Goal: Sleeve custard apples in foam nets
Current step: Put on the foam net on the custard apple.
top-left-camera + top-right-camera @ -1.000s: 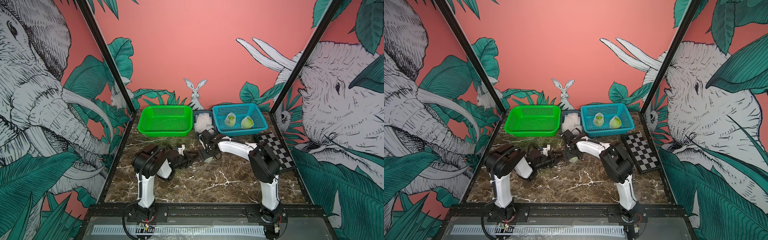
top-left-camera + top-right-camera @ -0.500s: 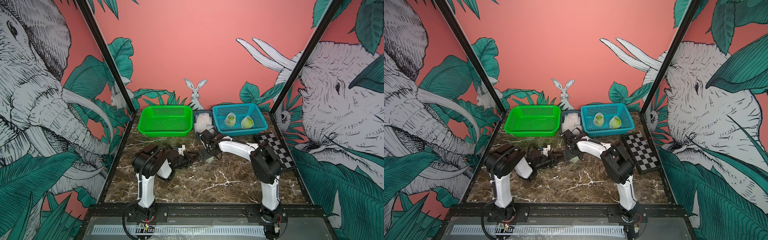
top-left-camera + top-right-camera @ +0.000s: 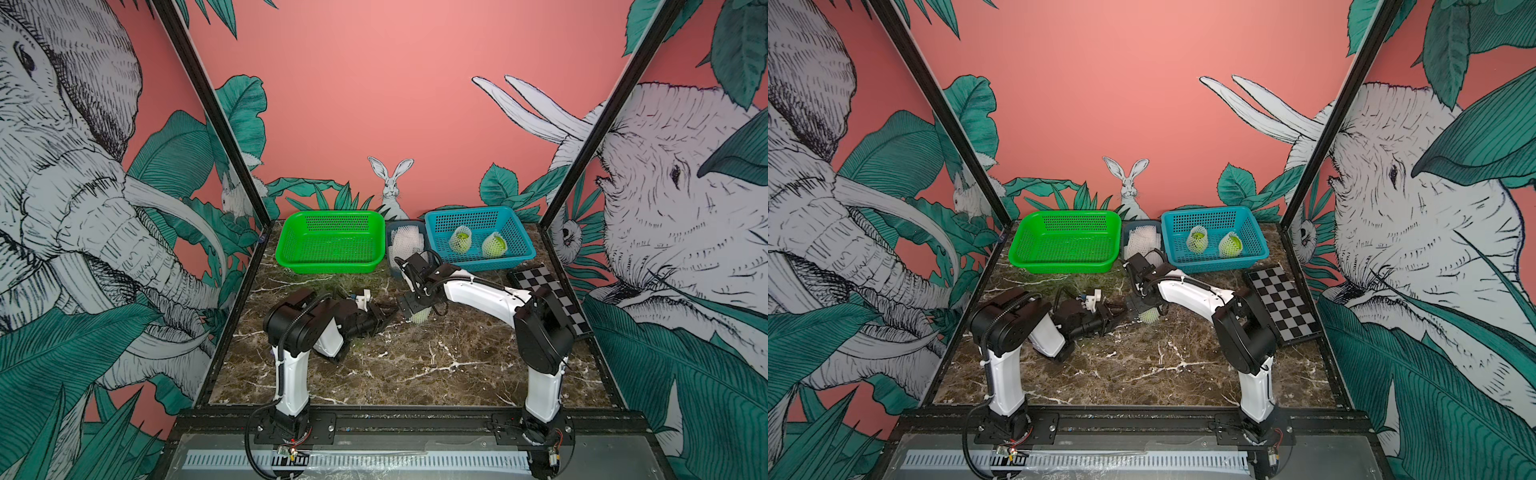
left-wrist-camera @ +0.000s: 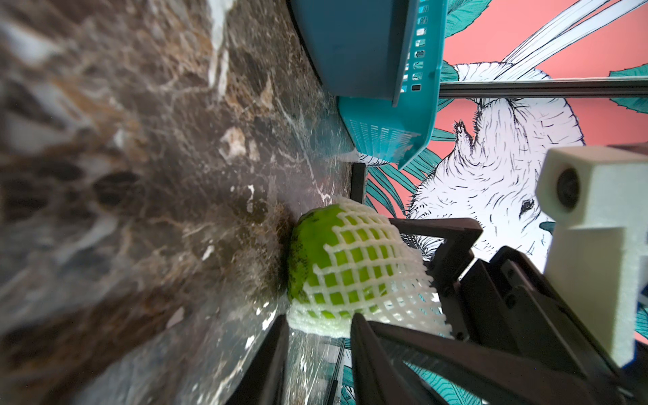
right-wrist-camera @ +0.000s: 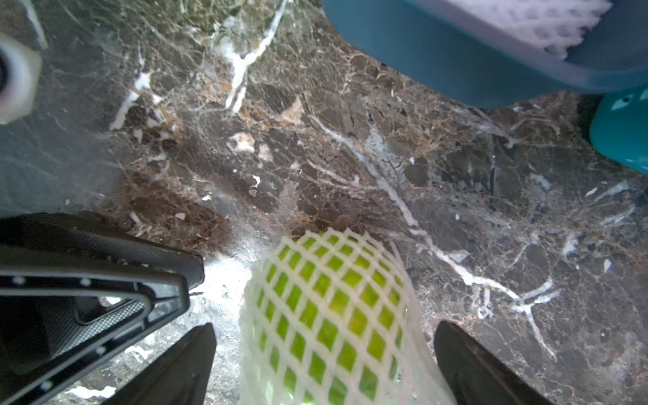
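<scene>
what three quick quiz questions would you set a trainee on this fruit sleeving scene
1. Multiple choice: how many custard apples lie in the blue basket? A one, B two, C three.
2. True or false: the green basket holds no fruit.
3. Fill in: the right pincer stands ___ on either side of the netted fruit on the table.
Key: 1 B; 2 true; 3 open.
</scene>
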`<state>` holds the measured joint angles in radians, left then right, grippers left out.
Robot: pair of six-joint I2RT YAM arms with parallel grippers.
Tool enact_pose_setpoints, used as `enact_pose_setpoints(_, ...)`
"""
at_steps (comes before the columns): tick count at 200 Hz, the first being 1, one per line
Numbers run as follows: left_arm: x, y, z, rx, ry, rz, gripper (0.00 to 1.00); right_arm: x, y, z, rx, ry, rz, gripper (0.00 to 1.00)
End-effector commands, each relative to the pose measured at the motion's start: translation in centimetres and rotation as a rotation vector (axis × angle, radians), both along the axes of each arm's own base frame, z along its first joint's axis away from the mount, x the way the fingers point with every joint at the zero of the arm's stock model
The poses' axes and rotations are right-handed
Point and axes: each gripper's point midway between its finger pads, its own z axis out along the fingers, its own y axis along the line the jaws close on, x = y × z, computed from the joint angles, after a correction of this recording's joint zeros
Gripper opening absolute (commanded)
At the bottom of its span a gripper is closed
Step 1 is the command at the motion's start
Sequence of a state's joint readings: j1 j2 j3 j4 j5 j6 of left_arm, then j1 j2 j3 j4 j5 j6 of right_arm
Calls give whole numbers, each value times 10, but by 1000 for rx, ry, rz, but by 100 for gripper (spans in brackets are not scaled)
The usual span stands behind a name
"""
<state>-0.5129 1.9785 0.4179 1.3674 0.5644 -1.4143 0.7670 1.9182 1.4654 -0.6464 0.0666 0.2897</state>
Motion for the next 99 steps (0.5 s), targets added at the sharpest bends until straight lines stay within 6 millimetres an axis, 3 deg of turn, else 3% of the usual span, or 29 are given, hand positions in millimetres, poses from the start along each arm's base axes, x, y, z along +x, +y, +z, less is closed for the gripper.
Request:
enact_pose_setpoints(1, -2, -1, 8, -23, -24, -10, 32, 0, 3, 22, 62, -31, -26, 99)
enact_pose_setpoints(46, -2, -1, 7, -21, -22, -11, 32, 9, -1, 22, 141, -19, -128, 99)
enact_pose_setpoints(99, -3, -1, 7, -19, -24, -11, 32, 11, -6, 3, 111, 27, -181, 99)
